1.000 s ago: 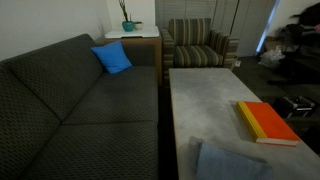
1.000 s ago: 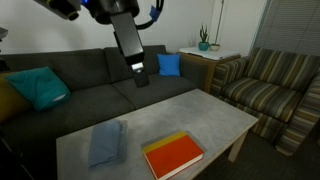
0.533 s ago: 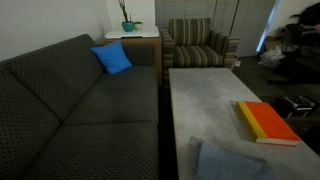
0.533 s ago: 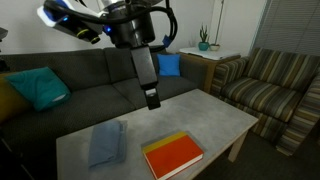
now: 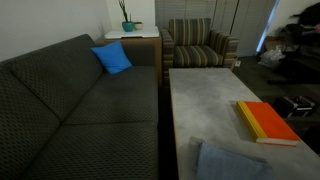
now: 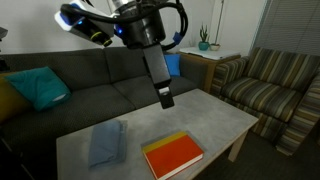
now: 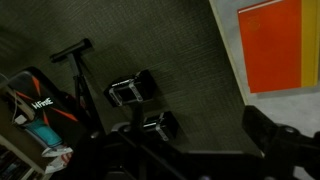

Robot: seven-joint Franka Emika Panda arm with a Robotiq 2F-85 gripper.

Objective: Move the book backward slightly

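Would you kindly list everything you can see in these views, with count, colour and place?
book: one, orange-red with a yellow spine, flat on the coffee table
cloth: one, grey-blue, folded, on the table beside the book
coffee table: one, pale grey, in front of the sofa
sofa: one, dark grey, by the wall
blue pillow: one, blue, on the sofa near the side table
teal pillow: one, teal, at the sofa's other end
armchair: one, striped, past the table's end
side table: one, light top, between sofa and armchair
potted plant: one, green, on the side table
cases: two, dark, on the floor
robot arm: one, above the table
tool: one, dark, open, empty, clear of the book
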